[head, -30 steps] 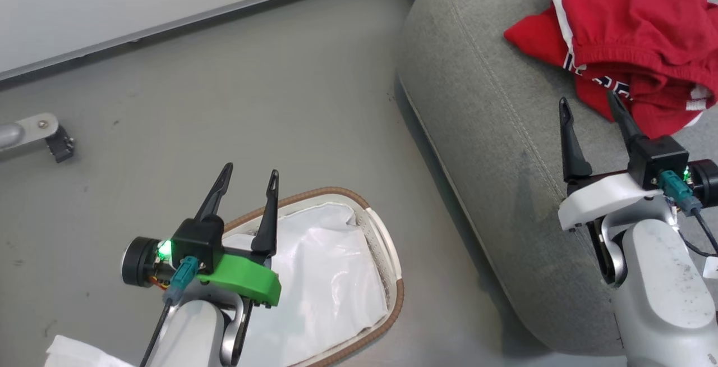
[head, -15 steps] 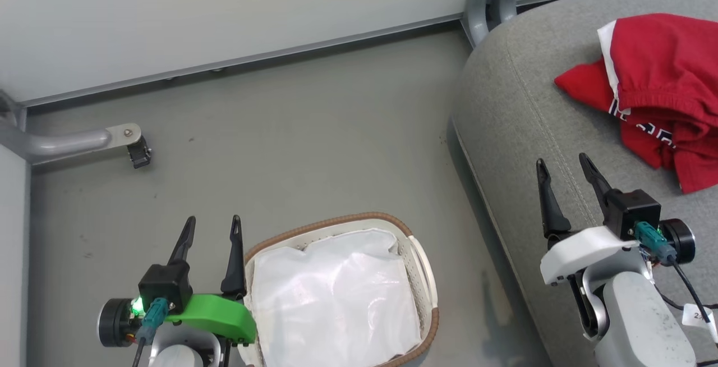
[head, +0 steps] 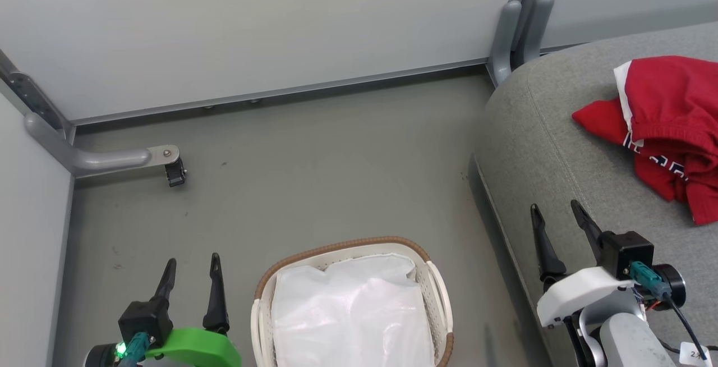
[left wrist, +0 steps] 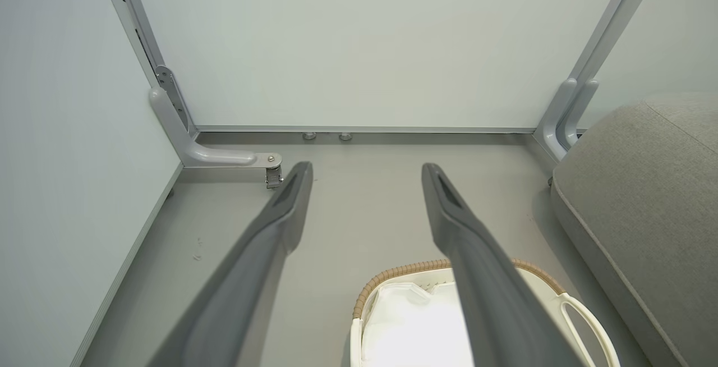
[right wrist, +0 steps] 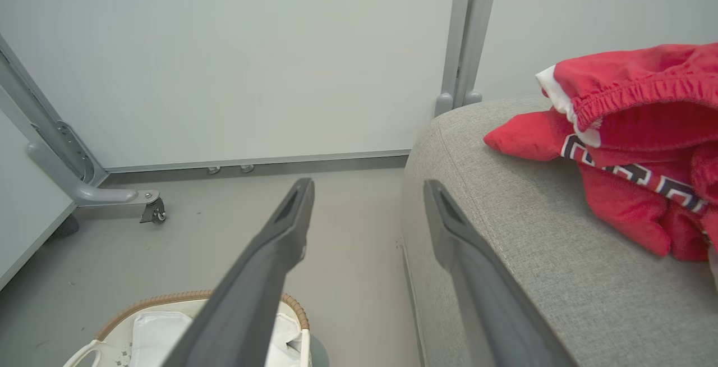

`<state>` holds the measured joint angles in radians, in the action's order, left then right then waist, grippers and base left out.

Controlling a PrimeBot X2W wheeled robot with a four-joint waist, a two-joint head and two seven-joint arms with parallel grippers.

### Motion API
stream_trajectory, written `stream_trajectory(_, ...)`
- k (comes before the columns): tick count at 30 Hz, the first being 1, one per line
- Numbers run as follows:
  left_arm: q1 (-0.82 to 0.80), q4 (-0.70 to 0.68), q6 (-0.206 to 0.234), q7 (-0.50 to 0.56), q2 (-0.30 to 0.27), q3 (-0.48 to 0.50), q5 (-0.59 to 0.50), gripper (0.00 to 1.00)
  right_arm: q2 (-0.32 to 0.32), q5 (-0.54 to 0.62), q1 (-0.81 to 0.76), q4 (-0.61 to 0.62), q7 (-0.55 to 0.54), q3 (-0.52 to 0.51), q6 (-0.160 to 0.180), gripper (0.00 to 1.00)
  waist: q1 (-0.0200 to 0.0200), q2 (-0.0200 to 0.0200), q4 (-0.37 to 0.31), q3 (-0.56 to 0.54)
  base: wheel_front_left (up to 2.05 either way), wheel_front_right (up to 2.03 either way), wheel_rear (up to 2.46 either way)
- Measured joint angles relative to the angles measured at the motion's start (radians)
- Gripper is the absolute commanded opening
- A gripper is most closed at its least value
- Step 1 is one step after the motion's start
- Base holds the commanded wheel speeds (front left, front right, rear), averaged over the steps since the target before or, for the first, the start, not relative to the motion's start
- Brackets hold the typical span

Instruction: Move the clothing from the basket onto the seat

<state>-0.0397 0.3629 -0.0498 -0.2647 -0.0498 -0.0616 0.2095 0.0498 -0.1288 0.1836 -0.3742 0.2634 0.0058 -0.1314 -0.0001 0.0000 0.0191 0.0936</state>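
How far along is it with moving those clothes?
Looks essentially done: the red clothing lies on the seat, and the basket shows just a white liner. In hand: nothing; the left end effector and right end effector are open and empty. Remaining: apparently nothing, though the basket's near end is cut off.

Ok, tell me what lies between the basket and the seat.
A bare strip of grey floor and nothing else separates the basket from the seat; the head view shows it plainly.
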Motion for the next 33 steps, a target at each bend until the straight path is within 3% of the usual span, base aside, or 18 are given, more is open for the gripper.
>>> stream_trajectory(8, 0.047, -0.002, 0.005, 0.0, 0.0, 0.019, 0.004, 1.0, 0.0, -0.022, -0.058, -0.005, 0.0, 0.011, 0.0, 1.0, 0.0, 0.0, 0.01, -0.045, 0.0, 0.0, 0.0)
stream_trajectory(16, 0.071, 0.021, -0.027, 0.0, 0.0, 0.025, 0.054, 1.0, 0.0, -0.033, -0.091, -0.009, 0.0, 0.016, 0.0, 1.0, 0.0, 0.0, 0.021, -0.068, 0.0, 0.0, 0.0)
stream_trajectory(17, 0.072, 0.034, -0.029, 0.0, 0.0, 0.024, 0.061, 0.0, -0.001, -0.033, -0.092, -0.013, 0.0, 0.017, 0.0, 0.0, 0.0, 0.0, 0.021, -0.069, 0.0, 0.0, 0.0)
stream_trajectory(22, 0.075, 0.074, -0.029, 0.003, 0.005, 0.025, 0.063, 0.0, -0.01, -0.036, -0.104, -0.051, -0.005, 0.016, 0.0, 0.0, 0.0, 0.0, 0.021, -0.069, 0.0, 0.0, 0.0)
stream_trajectory(33, 0.073, 0.057, -0.034, 0.061, 0.006, 0.045, 0.252, 0.0, -0.011, -0.241, -0.107, -0.035, -0.062, -0.002, 0.0, 0.0, 0.0, 0.0, 0.018, -0.071, 0.0, 0.0, 0.0)
